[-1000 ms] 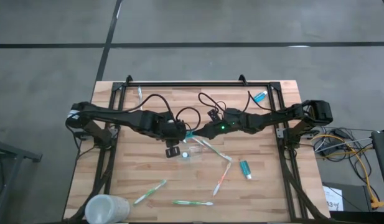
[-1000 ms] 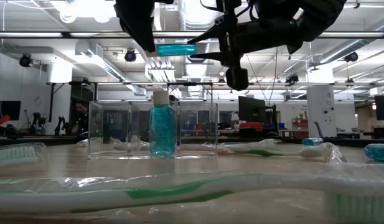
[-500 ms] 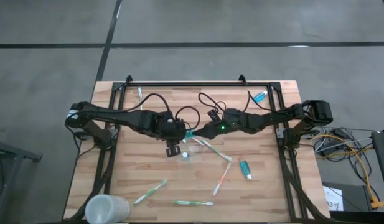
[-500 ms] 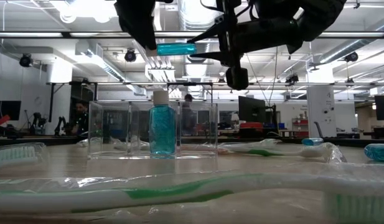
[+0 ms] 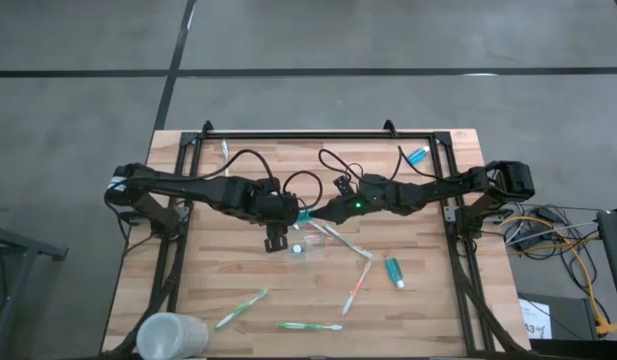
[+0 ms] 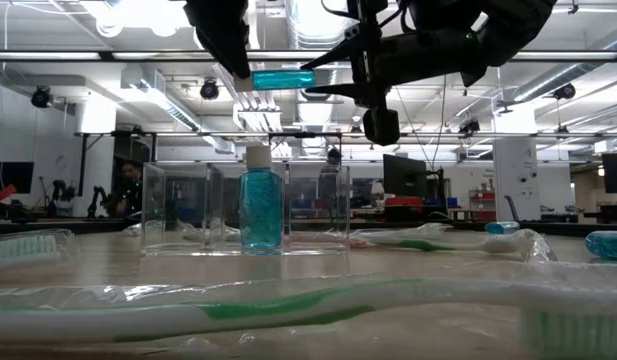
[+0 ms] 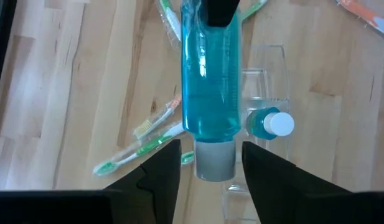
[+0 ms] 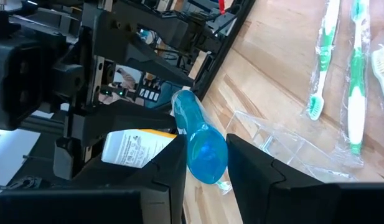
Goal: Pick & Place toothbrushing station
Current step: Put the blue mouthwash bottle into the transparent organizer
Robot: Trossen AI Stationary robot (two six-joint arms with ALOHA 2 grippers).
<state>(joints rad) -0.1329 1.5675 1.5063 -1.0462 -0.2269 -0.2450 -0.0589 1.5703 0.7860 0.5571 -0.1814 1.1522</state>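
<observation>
**Blue tube mid-air over the holder, clamped by right only**

Nearest the table's front edge: green-and-white toothbrush in a clear wrapper, lying flat. Frosted white cup at the near left corner, not involved.

Mid-table: small see-through plastic holder, upright, nearly colourless, split into compartments. Already holds one small blue bottle with a white cap, standing upright in a middle compartment. More wrapped brushes scattered just beside it.

Directly above the holder: slim translucent blue tube with a grey cap, long axis level with the table, well clear of the rim.

Right gripper: clamped on one end of the tube, coming in from the right side.

Left gripper: part open, one finger either side of the cap end, visible gap on both sides, no contact. Carries nothing.

Judgement on what the next move turns on: target sits straight below, so little sideways travel needed, but tube lies flat and the compartments open upward. Probably needs tilting to vertical before lowering into a free compartment. Risk: nudging the light holder or the standing bottle on the way down.
</observation>
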